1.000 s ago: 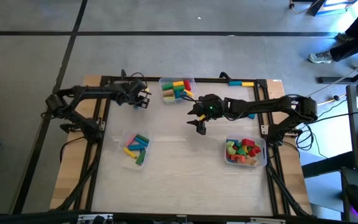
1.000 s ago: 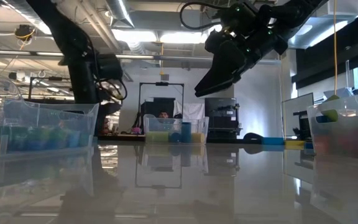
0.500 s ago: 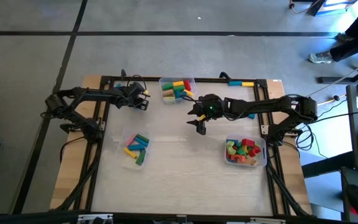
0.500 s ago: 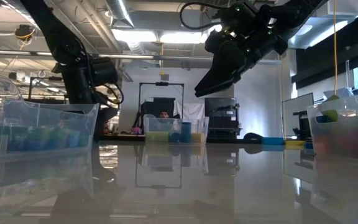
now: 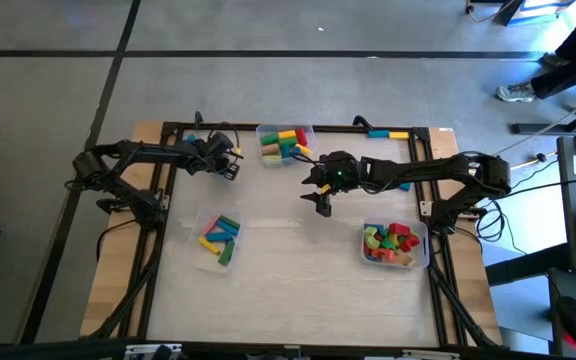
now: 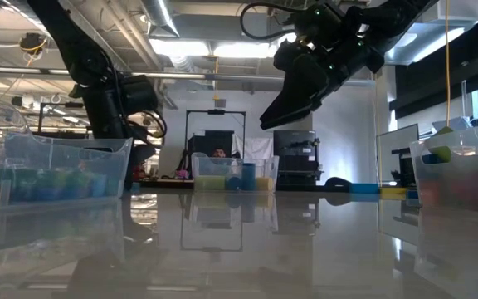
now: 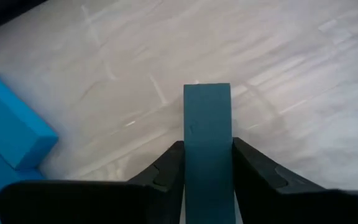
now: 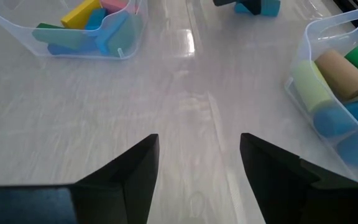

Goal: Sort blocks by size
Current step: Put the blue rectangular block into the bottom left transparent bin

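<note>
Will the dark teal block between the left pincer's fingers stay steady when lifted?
Probably: the teal block looks rigid, its flat sides meeting the left pincer's fingers squarely. Being long, it might pivot if bumped. Flat faces make rolling unlikely.

A pale, glossy counter [image 5: 288, 270] is carrying three clear plastic bins: one [image 5: 286, 141] is sitting at the far edge, one [image 5: 218, 238] toward the left, one [image 5: 396, 245] toward the right, each holding coloured blocks. Loose blue and yellow blocks [image 5: 380, 132] are lying on the counter at the far edge, right of the far bin.
</note>
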